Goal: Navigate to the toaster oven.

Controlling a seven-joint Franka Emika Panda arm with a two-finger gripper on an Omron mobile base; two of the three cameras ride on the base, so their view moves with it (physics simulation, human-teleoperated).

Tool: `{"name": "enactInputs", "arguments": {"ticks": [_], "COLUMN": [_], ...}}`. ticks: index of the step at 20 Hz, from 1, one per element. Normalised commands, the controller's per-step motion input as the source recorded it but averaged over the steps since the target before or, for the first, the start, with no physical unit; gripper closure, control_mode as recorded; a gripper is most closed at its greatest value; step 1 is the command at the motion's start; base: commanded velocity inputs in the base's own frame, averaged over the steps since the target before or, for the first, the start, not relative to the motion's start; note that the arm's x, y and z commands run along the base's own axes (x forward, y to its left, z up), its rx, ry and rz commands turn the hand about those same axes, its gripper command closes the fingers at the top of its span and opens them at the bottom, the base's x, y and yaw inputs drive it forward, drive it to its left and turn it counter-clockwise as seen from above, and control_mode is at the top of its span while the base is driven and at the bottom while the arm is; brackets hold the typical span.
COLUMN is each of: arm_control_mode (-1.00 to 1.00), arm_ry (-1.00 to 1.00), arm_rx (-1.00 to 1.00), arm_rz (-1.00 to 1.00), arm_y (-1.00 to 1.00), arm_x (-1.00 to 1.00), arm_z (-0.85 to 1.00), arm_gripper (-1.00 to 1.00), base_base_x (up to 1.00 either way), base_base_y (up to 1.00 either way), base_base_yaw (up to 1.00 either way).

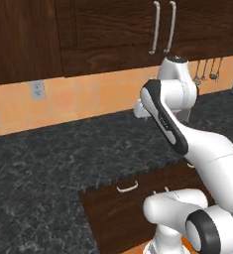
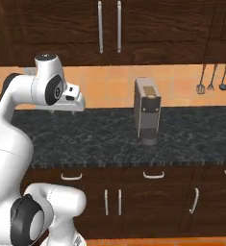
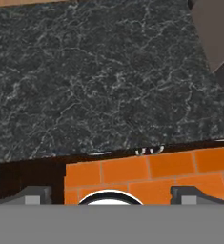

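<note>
Right base view: coffee machine (image 2: 147,116) on the dark counter (image 2: 109,139); I see no toaster oven from this spot.
Gripper (image 3: 108,193) hangs over the counter edge, fingers apart, holding nothing. I judge the oven a heavy, rigid box with breakable glass; its bar handle is the only sensible hold.

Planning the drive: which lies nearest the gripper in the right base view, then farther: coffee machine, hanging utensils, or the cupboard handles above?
From the gripper:
1. Cupboard handles, above and slightly right.
2. Coffee machine, right on the counter.
3. Hanging utensils, far right on the wall.
</note>
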Motion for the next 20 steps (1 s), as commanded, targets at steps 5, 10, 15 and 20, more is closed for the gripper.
{"name": "enactInputs", "arguments": {"ticks": [5,10,15,20], "arm_control_mode": [1.00,1.00,1.00,1.00], "arm_ry": [0.00,0.00,0.00,0.00], "arm_rx": [0.00,0.00,0.00,0.00], "arm_rz": [0.00,0.00,0.00,0.00], "arm_y": [0.00,0.00,0.00,0.00], "arm_x": [0.00,0.00,0.00,0.00], "arm_z": [0.00,0.00,0.00,0.00], "arm_gripper": [-1.00,-1.00,-1.00,-1.00], "base_base_x": [0.20,0.34,0.35,0.44], "base_base_y": [0.00,0.00,0.00,0.00], "base_base_yaw": [-0.77,-0.78,-0.79,-0.76]}}
